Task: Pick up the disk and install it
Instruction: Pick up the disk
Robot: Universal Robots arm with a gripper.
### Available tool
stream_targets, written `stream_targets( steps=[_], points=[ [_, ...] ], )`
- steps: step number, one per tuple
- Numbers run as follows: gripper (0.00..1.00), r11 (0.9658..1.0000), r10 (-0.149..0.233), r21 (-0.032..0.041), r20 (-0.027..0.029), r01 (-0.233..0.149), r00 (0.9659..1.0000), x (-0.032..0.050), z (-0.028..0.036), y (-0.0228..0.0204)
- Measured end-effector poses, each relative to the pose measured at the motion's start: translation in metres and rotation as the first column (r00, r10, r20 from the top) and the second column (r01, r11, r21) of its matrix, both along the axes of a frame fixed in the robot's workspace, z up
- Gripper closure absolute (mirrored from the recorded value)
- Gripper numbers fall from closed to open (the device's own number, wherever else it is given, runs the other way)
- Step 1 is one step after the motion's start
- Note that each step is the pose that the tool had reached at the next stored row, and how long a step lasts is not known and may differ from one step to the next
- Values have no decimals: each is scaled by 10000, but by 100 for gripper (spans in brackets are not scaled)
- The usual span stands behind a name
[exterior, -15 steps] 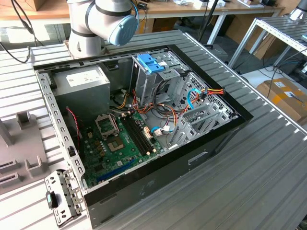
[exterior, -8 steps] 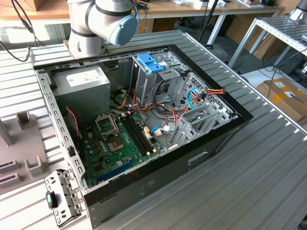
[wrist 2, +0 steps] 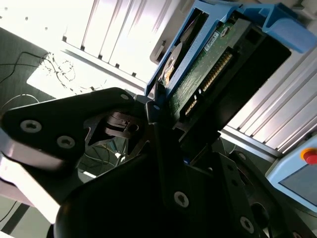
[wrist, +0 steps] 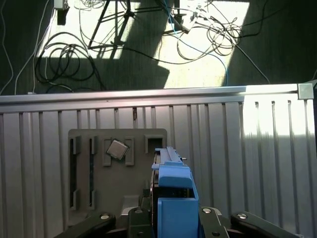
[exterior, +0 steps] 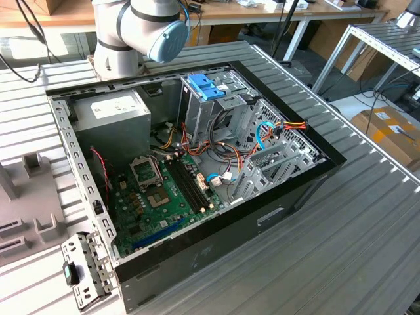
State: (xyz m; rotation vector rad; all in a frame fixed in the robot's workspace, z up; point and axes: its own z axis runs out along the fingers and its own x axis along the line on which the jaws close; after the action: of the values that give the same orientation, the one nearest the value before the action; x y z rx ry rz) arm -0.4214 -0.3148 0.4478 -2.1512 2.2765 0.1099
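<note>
Gripper (wrist 2: 171,124) nearest the lens in the second wrist view; jaws clamped on the disk (wrist 2: 208,64), one black finger on each broad face near one end.

Disk location: carried in the gripper, clear of the case (exterior: 216,252); in the first wrist view it hangs over the ribbed table (wrist: 257,148), near a grey holder (wrist: 84,144) that carries a chip (wrist: 117,148). Height above the table is hard to judge.

Handling (judgement): rigid metal body, dense for its size, so no sag in the grip; smooth faces could slip if the clamp is light; shock-sensitive. Green circuit side and connector pins are exposed, so pressure belongs on the metal body or the blue rails (wrist 2: 277,25), not on the pins. Rails are plastic and probably flex a little.

Exterior view, clock face over the case: supply (exterior: 111,118) at 10 o'clock; board (exterior: 164,197) at 7 o'clock; cage (exterior: 230,111) at 1 o'clock with a blue tray (exterior: 205,85) on top.

Count: disk 1; gripper 1; case 1; supply 1; board 1; blue tray 1; holder 1; chip 1.
</note>
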Motion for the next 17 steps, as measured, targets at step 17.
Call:
stream_targets(
  steps=[17],
  points=[
    [64, 10000, 0, 0, 0, 0, 10000, 0, 201, 0]
  ],
)
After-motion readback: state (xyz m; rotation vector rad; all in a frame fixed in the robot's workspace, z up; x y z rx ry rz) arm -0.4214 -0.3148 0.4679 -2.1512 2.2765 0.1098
